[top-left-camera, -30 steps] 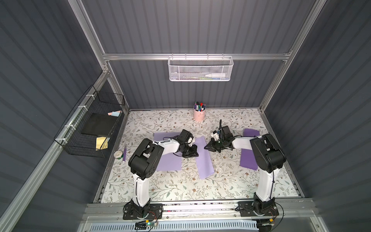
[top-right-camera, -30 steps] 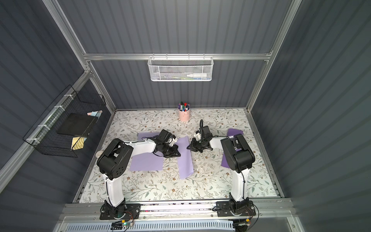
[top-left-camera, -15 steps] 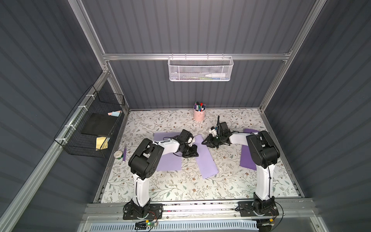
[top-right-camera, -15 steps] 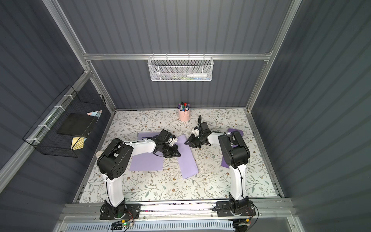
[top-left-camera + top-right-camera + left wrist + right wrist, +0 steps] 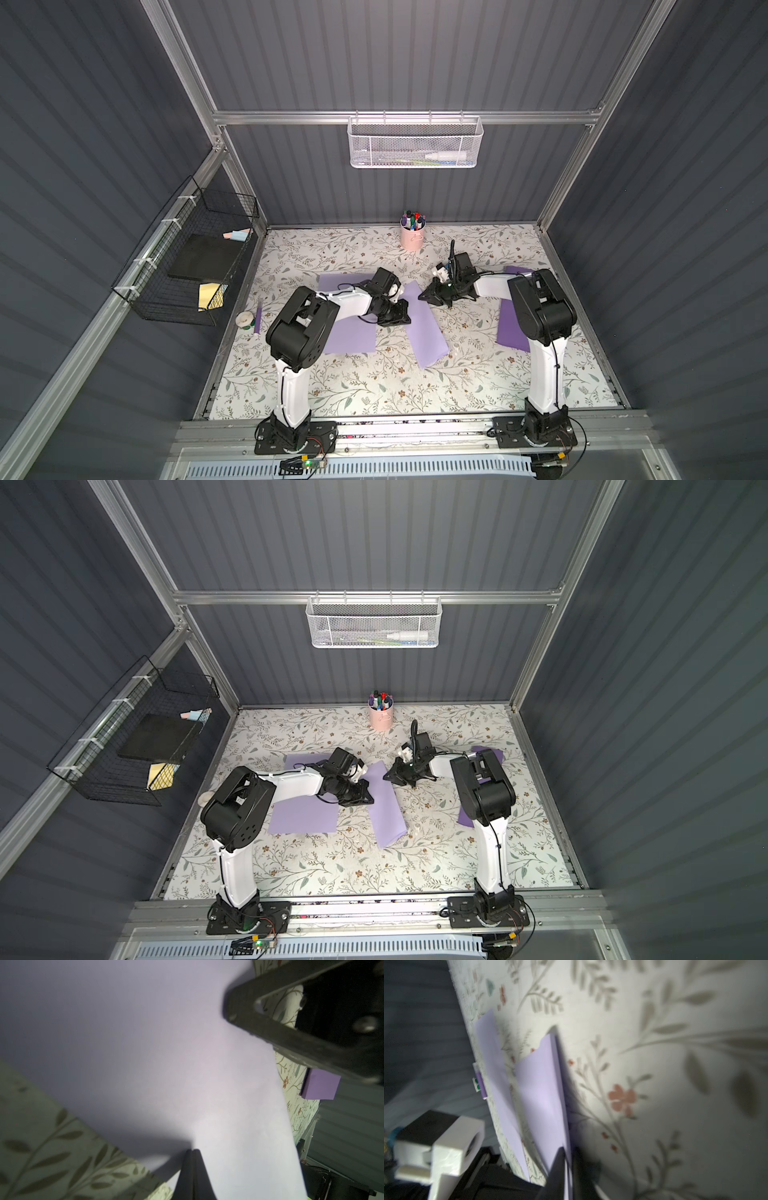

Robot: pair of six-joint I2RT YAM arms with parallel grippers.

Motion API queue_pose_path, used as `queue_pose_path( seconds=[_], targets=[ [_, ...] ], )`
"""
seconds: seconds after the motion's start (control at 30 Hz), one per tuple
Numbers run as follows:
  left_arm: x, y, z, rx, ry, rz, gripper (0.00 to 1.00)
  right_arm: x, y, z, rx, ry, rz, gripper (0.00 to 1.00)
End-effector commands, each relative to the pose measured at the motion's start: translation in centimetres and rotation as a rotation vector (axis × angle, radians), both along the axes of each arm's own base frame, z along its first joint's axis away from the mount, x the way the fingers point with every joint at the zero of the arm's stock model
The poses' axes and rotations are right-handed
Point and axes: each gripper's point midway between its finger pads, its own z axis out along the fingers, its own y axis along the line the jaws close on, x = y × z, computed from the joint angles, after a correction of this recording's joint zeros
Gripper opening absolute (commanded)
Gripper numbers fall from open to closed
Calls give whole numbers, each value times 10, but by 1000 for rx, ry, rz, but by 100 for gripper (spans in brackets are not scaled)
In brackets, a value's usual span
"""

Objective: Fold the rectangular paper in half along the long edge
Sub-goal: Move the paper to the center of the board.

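Observation:
The purple paper lies as a long folded strip on the floral table, running from the far middle toward the front. My left gripper is shut, its joined tips resting on the paper at its left edge. At the strip's far right edge is my right gripper. Its jaws stand a narrow gap apart, with the edge of the paper between them. A right finger also shows in the left wrist view.
A flat purple sheet lies under the left arm and another purple sheet under the right arm. A pink pen cup stands at the back, and a tape roll sits at the left edge. Wire baskets hang on the walls.
My right gripper has moved left onto the strip's far edge and its jaws have parted slightly. The strip's near end has swung a little to the right. The left gripper has stayed put.

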Motion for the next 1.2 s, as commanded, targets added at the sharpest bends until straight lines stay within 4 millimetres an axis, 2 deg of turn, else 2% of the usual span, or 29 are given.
queue_pose_path(
  seconds=[0.0, 0.4, 0.77, 1.0, 1.17],
  targets=[
    [-29, 39, -55, 213, 128, 15, 0, 11, -2, 7, 6, -10, -10, 25],
    [-30, 39, -54, 213, 131, 15, 0, 29, 13, 10, 45, -13, 29, 27],
    [-30, 39, -53, 213, 129, 13, 0, 29, 17, -7, 43, 7, 73, 39],
    [-30, 39, -53, 213, 130, 12, 0, 29, 28, -7, 107, -7, 124, 40],
    [-30, 39, -53, 214, 130, 11, 0, 26, 35, -2, 122, -22, 152, 36]
  ],
)
